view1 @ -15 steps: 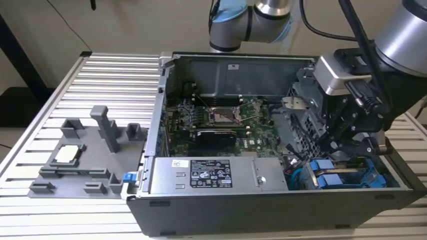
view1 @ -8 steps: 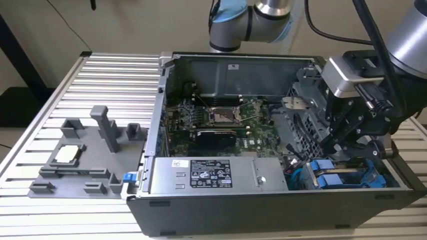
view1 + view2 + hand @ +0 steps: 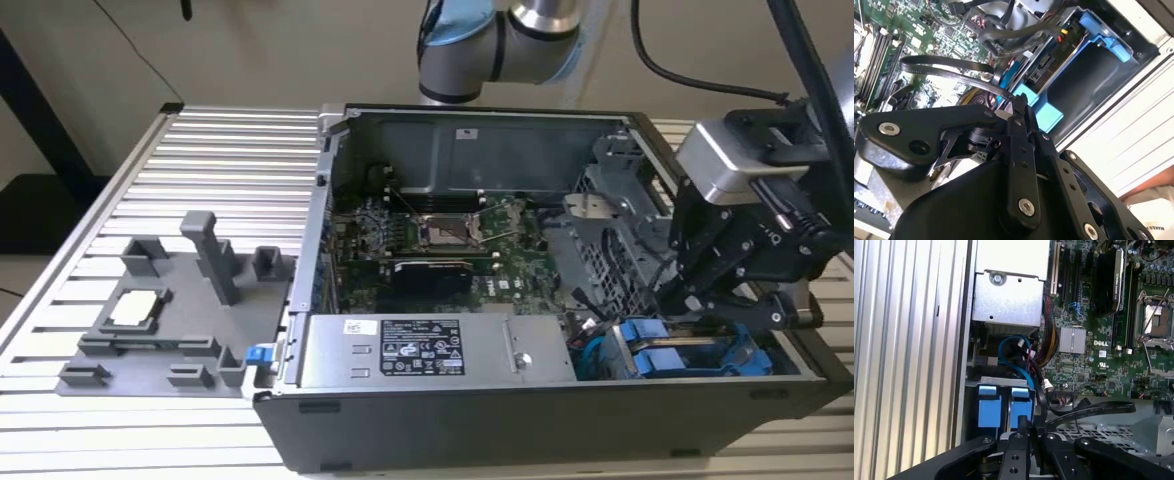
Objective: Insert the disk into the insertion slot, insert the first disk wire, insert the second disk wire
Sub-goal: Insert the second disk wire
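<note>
Nearly closed, the gripper's (image 3: 687,300) black fingers (image 3: 1021,432) are pinching a black flat cable at their tips above the blue drive carrier in an open computer case (image 3: 400,425). One blue-framed disk is sitting in the drive cage (image 3: 1004,381) at the case's near corner on the exterior view's right, lying seated in its insertion slot (image 3: 1089,87), while the black flat cable (image 3: 1089,411) is looping just beside the gripper.

gripper (image 3: 687,300) above disk (image 3: 667,360) | disk in insertion slot (image 3: 747,345)
</note>
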`<state>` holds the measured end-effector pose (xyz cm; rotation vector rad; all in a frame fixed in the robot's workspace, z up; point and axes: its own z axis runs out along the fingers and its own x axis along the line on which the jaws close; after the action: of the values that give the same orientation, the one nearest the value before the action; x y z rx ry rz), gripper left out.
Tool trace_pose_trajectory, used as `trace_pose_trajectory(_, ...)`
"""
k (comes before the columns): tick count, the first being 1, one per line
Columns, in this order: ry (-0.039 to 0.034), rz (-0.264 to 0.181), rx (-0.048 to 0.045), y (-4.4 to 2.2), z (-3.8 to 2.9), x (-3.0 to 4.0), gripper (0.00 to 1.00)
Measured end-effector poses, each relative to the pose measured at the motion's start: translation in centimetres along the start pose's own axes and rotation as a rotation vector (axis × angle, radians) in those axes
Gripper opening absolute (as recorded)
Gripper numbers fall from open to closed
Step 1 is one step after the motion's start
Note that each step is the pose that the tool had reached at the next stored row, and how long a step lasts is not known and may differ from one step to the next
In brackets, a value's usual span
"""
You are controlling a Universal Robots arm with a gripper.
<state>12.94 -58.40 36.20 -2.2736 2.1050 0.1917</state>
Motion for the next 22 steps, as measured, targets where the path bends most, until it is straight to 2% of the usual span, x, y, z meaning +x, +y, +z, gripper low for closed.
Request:
trace_pose_trajectory(4, -0.0150, -0.001, 0.0010, -0.66, 0.06, 0.35, 0.16)
trace_pose_trajectory(10, -0.0311, -0.002, 0.0031, -1.10, 0.24, 0.75, 0.16)
trace_pose_trajectory(14, -0.0311, -0.003, 0.0114, -1.14, 0.51, 0.84, 0.16)
trace_pose_trajectory(18, -0.0297, -0.003, 0.0117, -1.15, 0.55, 0.85, 0.16)
trace_pose_trajectory(19, -0.0282, -0.004, 0.0149, -1.15, 0.59, 0.85, 0.16)
trace_pose_trajectory(22, -0.0251, -0.006, 0.0345, -1.16, 0.76, 0.88, 0.16)
